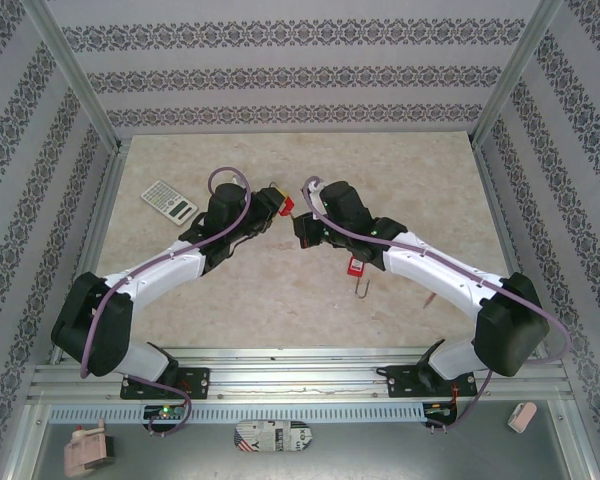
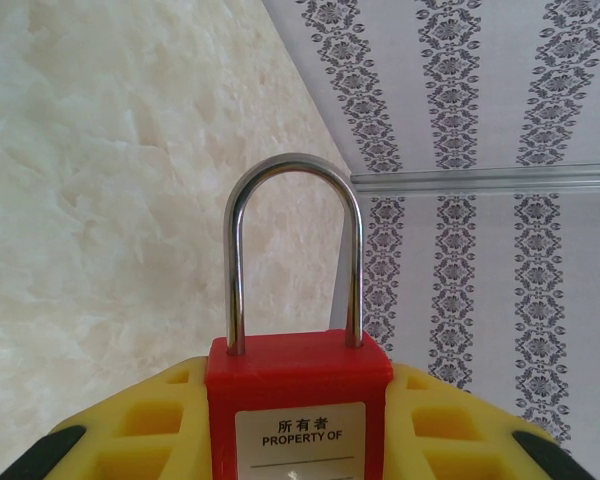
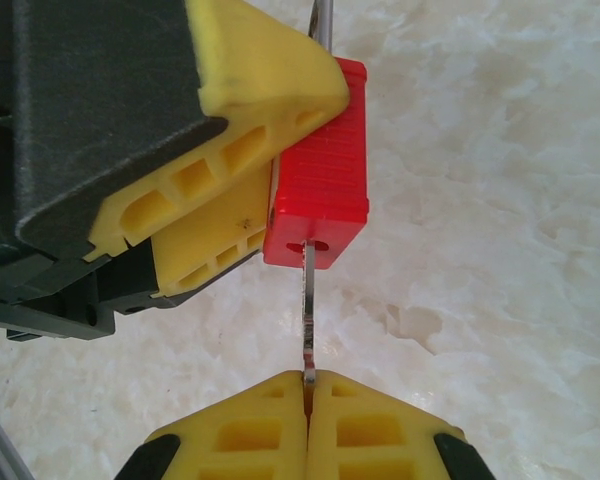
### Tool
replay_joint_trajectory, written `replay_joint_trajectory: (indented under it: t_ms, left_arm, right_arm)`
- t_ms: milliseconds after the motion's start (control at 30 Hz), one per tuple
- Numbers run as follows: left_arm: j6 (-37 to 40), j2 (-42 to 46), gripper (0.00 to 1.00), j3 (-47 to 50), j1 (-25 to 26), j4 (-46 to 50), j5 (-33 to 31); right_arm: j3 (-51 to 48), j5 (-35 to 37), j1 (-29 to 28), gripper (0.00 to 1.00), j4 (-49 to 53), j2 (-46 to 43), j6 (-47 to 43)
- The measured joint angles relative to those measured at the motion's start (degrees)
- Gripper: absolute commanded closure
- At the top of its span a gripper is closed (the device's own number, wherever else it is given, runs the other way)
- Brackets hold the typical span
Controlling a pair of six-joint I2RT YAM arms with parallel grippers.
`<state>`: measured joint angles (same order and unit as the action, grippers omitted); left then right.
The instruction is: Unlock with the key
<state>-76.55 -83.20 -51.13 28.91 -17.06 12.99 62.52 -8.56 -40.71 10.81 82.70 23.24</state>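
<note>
Red padlock in left pincer, key head hidden inside right pincer

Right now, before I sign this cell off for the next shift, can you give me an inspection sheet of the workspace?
Surface: pale marbled table, no spills seen.
Job's things: red padlock clamped in the left hand, shackle closed; key pinched in the right hand, blade reaching into the keyhole.
Clutter: calculator at the far left; what looks like a second red lock lying by the right arm.
Hands: left shut on the padlock, right shut on the key.
Cables: purple cable looped along each arm, no snag seen.
Surroundings: patterned walls, metal frame.
</note>
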Motion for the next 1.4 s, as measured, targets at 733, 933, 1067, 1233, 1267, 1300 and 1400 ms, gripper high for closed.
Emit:
replay_joint_trajectory:
  t_ms: [733,933,1067,1233,1267,1300,1400]
  left_arm:
    - [5.03,-2.05,1.0,-5.77,0.35,7.23,1.11]
    - [8.22,-2.05,1.0,-6.8,0.52,10.58,1.7]
    - [9.68,-2.27,1.0,-8.02,0.66,12.94,1.97]
    - [11.39,-3.91,1.0,-10.93,0.68,16.31,2.93]
    - [11.72,-4.2,1.0,-11.32,0.68,16.76,3.1]
    - [11.93,-4.46,1.0,-11.67,0.68,17.14,3.26]
    - [12.37,-4.92,1.0,-12.11,0.74,17.97,3.41]
  right_arm:
    - [0.44,0.37,0.48,1.0,1.44,0.07,-0.72]
    - [0.42,0.15,0.48,1.0,2.91,0.07,-2.49]
    - [0.26,0.13,0.44,1.0,3.45,0.07,-4.02]
    - [0.07,0.96,0.42,1.0,3.74,0.07,-5.53]
    - [0.04,1.29,0.33,1.0,3.85,0.07,-5.68]
    - [-0.02,1.73,0.2,1.0,3.93,0.07,-5.79]
    - [-0.09,2.95,-0.22,1.0,4.26,0.07,-6.08]
